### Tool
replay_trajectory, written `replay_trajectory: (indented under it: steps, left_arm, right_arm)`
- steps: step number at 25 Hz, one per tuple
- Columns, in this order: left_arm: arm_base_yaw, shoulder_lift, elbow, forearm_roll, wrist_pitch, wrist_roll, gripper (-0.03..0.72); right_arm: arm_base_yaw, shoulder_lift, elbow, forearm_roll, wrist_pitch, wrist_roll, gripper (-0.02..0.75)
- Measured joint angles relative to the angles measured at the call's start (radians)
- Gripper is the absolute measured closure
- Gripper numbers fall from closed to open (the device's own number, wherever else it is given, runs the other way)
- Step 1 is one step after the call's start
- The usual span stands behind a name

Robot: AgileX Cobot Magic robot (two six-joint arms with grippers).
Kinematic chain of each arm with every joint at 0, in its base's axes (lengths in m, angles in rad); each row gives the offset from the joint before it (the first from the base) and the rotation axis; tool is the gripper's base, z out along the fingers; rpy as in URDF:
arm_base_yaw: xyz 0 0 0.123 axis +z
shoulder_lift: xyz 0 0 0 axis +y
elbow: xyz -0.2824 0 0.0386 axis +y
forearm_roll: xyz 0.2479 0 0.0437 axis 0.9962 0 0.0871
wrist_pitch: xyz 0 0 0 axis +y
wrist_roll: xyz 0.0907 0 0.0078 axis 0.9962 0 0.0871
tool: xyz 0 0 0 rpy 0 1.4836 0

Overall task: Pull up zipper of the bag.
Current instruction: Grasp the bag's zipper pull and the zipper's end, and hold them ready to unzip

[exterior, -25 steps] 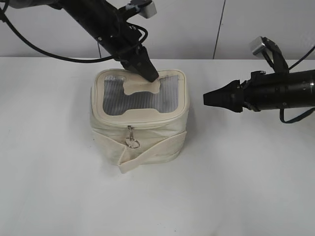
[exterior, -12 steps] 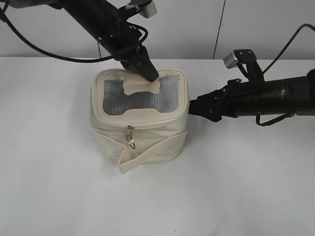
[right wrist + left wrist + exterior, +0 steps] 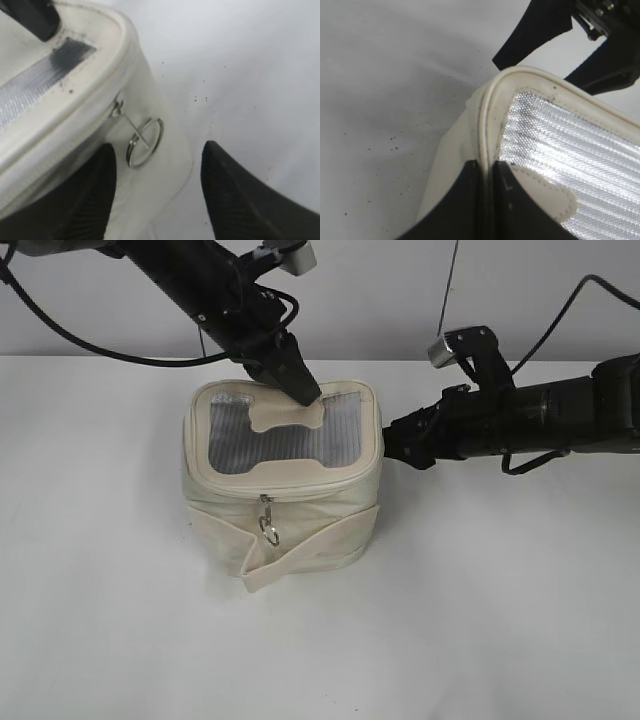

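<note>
Two grippers work the bag [image 3: 283, 483] on the white desk [image 3: 120, 620]: the left gripper [image 3: 486, 172] has its fingers [image 3: 465, 200] closed on the piped rim of the top panel, apparently steadying the bag against the coming pull. The right gripper [image 3: 157, 192] has its fingers [image 3: 235, 200] spread wide, empty, with the ring pull [image 3: 145, 142] of the zipper [image 3: 75, 145] between their tips, ready to be pinched

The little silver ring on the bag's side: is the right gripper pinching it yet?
Apart. The right wrist view shows the ring pull hanging against the bag, with the right gripper open and a clear gap on either side of the ring.
</note>
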Motion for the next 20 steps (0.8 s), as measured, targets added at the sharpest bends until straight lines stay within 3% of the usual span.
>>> replay_trajectory:
  steps: [20]
  left_arm:
    - [0.0, 0.0, 0.0, 0.0, 0.0, -0.003, 0.643]
  right_arm:
    - [0.001, 0.069, -0.061, 0.006, 0.004, 0.009, 0.331]
